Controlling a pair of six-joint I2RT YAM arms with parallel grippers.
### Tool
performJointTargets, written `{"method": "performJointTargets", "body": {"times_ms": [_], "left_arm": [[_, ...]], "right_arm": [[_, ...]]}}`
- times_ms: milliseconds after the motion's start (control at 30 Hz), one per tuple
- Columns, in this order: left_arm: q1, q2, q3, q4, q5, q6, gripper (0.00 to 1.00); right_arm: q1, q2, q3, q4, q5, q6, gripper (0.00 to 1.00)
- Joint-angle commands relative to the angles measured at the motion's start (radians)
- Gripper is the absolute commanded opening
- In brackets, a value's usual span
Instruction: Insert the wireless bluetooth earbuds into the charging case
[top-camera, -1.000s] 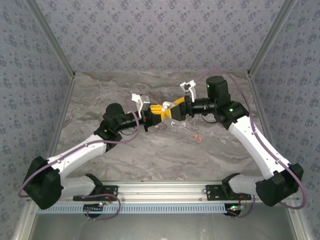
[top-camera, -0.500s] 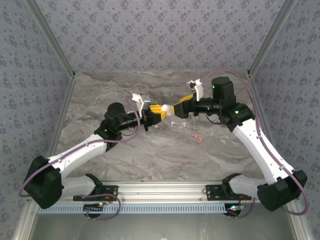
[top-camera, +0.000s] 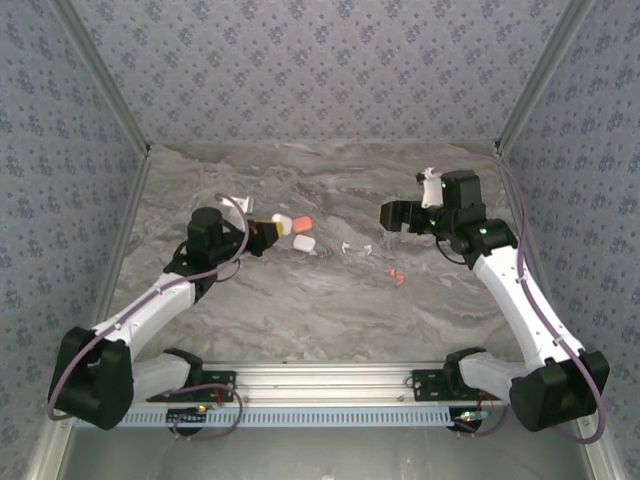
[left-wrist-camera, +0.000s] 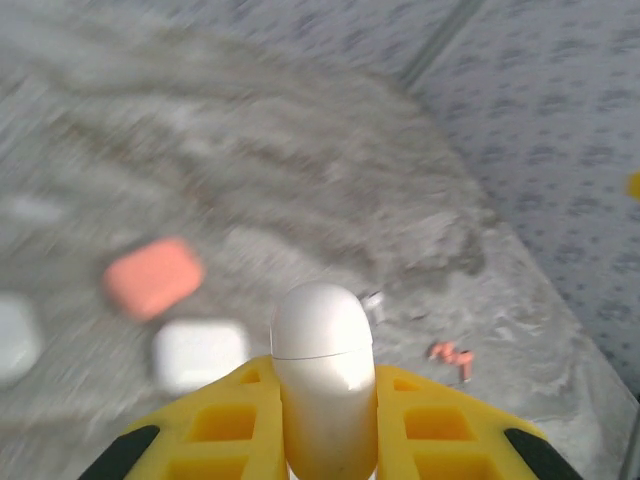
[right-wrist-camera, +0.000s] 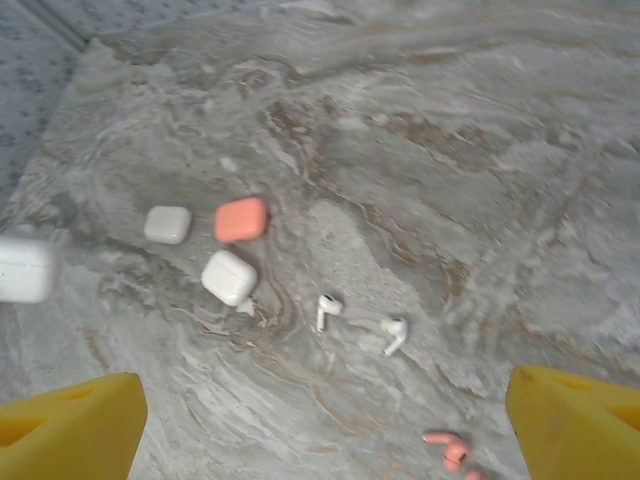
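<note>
The left gripper (left-wrist-camera: 322, 400) is clamped on a white charging case (left-wrist-camera: 322, 340), whose rounded lid end pokes out past the yellow fingers; the lid seam looks shut, and the case hangs over the left-centre of the table (top-camera: 300, 320). Just right of it three cases lie close together: a loose white case (right-wrist-camera: 168, 224), an orange case (right-wrist-camera: 241, 219) and a second loose white case (right-wrist-camera: 229, 277). Further right lie a white earbud (right-wrist-camera: 326, 308) and a second white earbud (right-wrist-camera: 393, 333), near each other but apart; a red-orange pair (right-wrist-camera: 447, 445) sits beyond them, nearer the arms' bases. The right gripper (top-camera: 390, 214) hovers with its jaws spread wide, holding nothing.

The lid probably has to come up first; the case should then be kept steady, mouth up. The right gripper would do best to drop straight onto one white bud, a finger on either side of its stem, so the neighbour is not flicked.

Bare marble lies open in front of the buds and to their right; the loose cases crowd their left; the side walls (top-camera: 125, 240) stand well apart.
</note>
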Motion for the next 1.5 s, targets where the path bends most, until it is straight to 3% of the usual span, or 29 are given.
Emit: {"method": "performJointTargets", "body": {"times_ms": [0, 233, 567, 867, 1200, 1367, 1467], "left_arm": [[0.080, 0.009, -0.048, -0.084, 0.011, -0.080, 0.00], [0.153, 0.174, -0.051, -0.066, 0.116, -0.111, 0.00], [0.170, 0.369, -0.031, 0.077, 0.115, -0.171, 0.01], [0.170, 0.396, -0.033, 0.051, 0.074, -0.138, 0.28], [0.183, 0.369, -0.045, 0.007, -0.002, -0.112, 0.48], [0.191, 0.262, -0.072, 0.021, -0.038, -0.103, 0.64], [0.191, 0.150, -0.092, 0.006, -0.085, -0.083, 0.71]], "right_arm": [[-0.014, 0.002, -0.014, -0.001, 0.010, 0.036, 0.95], [-0.016, 0.019, -0.025, 0.012, -0.018, 0.046, 0.96], [-0.016, 0.021, -0.029, -0.006, -0.020, 0.043, 0.96], [-0.016, 0.026, -0.041, -0.019, -0.021, 0.033, 1.00], [0.002, 0.093, -0.012, -0.047, -0.054, -0.010, 1.00], [0.126, 0.216, 0.094, -0.186, 0.146, -0.098, 1.00], [0.193, 0.295, 0.157, -0.206, 0.182, -0.148, 1.00]]}}
